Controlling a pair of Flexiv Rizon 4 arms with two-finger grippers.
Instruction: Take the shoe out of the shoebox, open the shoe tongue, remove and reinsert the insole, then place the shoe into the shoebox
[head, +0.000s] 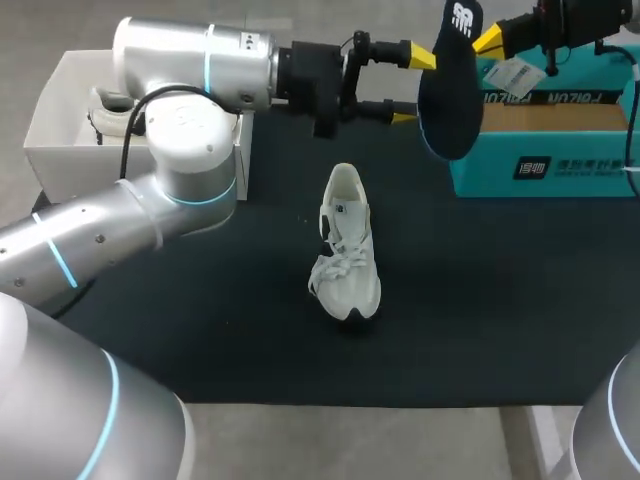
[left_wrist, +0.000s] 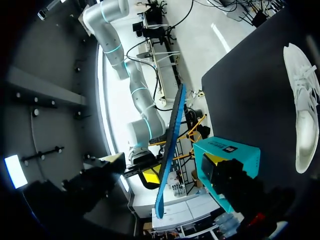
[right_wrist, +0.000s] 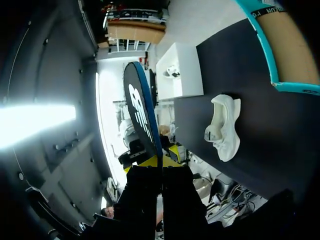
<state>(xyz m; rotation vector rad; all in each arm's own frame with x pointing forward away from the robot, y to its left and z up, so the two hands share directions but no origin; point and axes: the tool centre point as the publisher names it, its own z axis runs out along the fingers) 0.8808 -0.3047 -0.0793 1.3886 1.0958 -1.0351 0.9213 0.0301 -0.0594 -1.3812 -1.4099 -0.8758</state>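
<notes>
The white laced shoe (head: 346, 250) lies sole-down on the dark table (head: 500, 300). Beyond it stands the teal cardboard shoebox (head: 540, 150). Above the shoe, the right tool (head: 487, 40) pinches the flat, dark, oval insole (head: 450, 100). The left tool (head: 410, 88) is spread just beside the insole.

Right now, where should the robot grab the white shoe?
Probably the heel rim of the white shoe, coming down from above. It stands on its sole with the opening facing up, so one finger could go inside and one outside.
</notes>
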